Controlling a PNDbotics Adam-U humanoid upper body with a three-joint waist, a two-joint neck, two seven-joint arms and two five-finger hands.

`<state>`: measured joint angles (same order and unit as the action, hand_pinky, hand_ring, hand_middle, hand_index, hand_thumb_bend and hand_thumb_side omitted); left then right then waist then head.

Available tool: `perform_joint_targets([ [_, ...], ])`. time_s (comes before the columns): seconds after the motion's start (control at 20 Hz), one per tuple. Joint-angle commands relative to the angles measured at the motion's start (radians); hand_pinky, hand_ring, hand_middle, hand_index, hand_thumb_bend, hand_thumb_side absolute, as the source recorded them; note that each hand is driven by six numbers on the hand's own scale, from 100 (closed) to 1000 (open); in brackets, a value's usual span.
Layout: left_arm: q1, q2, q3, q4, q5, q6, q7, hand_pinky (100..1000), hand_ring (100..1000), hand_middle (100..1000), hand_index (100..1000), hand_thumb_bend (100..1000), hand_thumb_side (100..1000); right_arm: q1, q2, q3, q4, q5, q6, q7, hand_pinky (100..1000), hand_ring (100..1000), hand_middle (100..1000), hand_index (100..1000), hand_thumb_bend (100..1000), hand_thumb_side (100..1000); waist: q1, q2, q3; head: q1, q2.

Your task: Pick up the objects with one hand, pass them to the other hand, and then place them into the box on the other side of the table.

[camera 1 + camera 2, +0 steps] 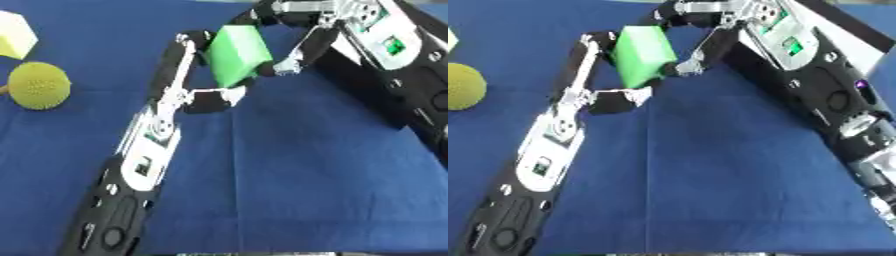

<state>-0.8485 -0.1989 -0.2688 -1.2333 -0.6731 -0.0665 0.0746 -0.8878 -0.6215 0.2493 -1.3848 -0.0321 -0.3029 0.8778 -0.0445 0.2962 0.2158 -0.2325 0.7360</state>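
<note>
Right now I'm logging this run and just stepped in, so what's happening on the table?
Both hands meet over the blue table on a green block. The left hand has fingers up its left side and its thumb below; the right hand has fingers curled round it from the right. It looks like a handover midway. A yellow ball and a pale yellow block lie at far left.

My work surface is a table covered in deep blue cloth (289,170). At ten o'clock on it lie a round, textured yellow-green ball (38,85) and a pale yellow faceted block (15,35).

left hand (179,95), right hand (302,30) — fingers curled, meeting
</note>
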Motion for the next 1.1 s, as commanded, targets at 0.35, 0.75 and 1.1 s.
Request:
perform_joint_targets([
  [0.35,-0.012,-0.009,0.003,-0.009,-0.003,0.001,0.002,575,605,466,534,179,191,-0.014,-0.024,-0.03,-0.019,-0.072,0.04,0.029,853,1000,573,615,179,241,-0.01,-0.013,-0.003,-0.004,-0.004],
  [0.75,-0.011,-0.01,0.004,-0.006,0.0,0.005,0.021,583,617,494,633,372,246,-0.012,-0.029,-0.029,-0.023,-0.077,0.037,0.029,840,1000,521,561,200,204,-0.009,-0.016,-0.005,-0.004,-0.006],
  [1.1,-0.011,-0.008,0.007,-0.005,-0.012,0.008,0.042,611,683,573,753,669,358,-0.011,-0.033,-0.032,-0.022,-0.074,0.034,0.029,837,1000,511,547,222,168,-0.007,-0.017,-0.006,-0.007,-0.007],
])
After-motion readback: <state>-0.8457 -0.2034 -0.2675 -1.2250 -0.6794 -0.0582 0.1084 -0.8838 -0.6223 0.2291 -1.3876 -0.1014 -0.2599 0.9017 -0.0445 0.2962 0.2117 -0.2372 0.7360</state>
